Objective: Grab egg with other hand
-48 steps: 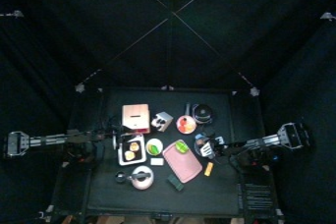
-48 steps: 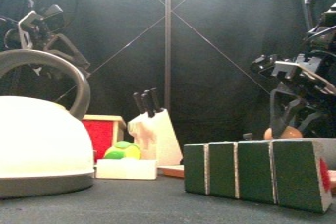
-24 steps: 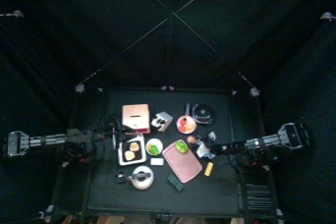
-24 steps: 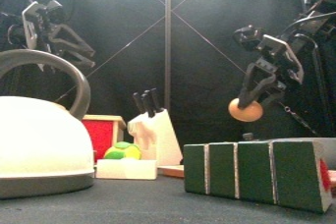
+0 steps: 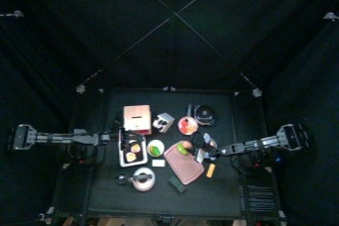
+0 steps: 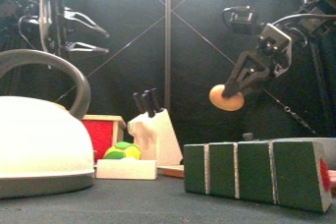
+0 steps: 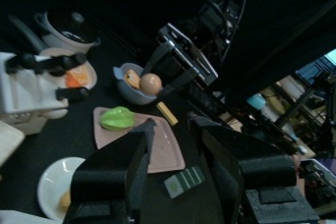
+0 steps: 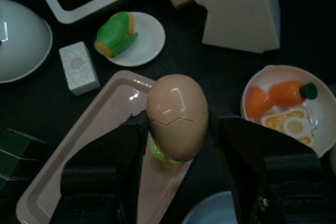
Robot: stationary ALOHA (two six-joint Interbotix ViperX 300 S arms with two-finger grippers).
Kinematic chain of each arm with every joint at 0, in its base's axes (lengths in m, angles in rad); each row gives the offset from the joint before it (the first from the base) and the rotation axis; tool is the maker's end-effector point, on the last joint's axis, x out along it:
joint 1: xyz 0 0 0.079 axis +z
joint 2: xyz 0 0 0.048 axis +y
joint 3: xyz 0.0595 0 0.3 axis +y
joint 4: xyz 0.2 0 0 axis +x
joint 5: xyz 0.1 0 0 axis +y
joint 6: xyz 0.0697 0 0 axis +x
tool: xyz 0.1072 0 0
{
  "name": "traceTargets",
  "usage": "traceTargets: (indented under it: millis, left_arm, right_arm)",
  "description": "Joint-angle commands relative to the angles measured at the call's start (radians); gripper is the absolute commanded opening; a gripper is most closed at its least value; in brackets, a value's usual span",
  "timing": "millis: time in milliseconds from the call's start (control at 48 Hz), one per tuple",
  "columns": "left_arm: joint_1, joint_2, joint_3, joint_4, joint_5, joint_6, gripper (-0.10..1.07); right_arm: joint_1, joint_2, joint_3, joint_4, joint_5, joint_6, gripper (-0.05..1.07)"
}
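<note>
Kettle (image 6: pixel 39 135) comes first, big and white, near on the left, and it fills that side of the front view. Green blocks (image 6: pixel 262 172) stand in a row near on the right. A white knife block (image 6: pixel 157 135) stands between them, further back, with a small white dish (image 6: pixel 126 167) of green and yellow food just left of it.

Two black arms hang high over the table. The right gripper (image 6: pixel 237 83) is up on the right, tipped down to the left. Its two jaws are squeezed onto the egg (image 6: pixel 223 97), one on each side. So the egg is up in the air, over the middle right of the table, well above the pink tray (image 8: pixel 98 140) and the plates.

The left gripper (image 6: pixel 79 29) is up high on the left, well apart from the egg. Its jaws stand wide apart and hold nothing.

I think the egg is light, hard and smooth, so it may slip. It could also break if it drops or gets squeezed too much. The bottom end pokes out past the right jaws. I think that bare end is the best place for the left jaws to hold, one jaw on each round side, with a soft squeeze.
</note>
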Motion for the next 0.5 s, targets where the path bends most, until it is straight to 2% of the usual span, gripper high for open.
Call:
traceTargets:
  millis: [0,188,333,479]
  left_arm:
    - [-0.049,0.058,-0.058,-0.021,-0.018,0.003,0.76]
    - [-0.091,0.216,-0.132,-0.025,-0.078,0.002,0.76]
    - [-0.100,0.362,-0.201,-0.026,-0.140,-0.005,0.77]
    - [-0.098,0.485,-0.281,-0.029,-0.143,-0.006,0.80]
  right_arm:
    - [0.012,-0.011,-0.032,-0.026,-0.003,-0.002,0.61]
    - [0.049,-0.009,-0.032,-0.038,0.002,0.002,0.60]
    - [0.078,0.000,-0.046,-0.043,0.006,0.002,0.60]
    - [0.091,0.023,-0.069,-0.049,0.009,-0.002,0.59]
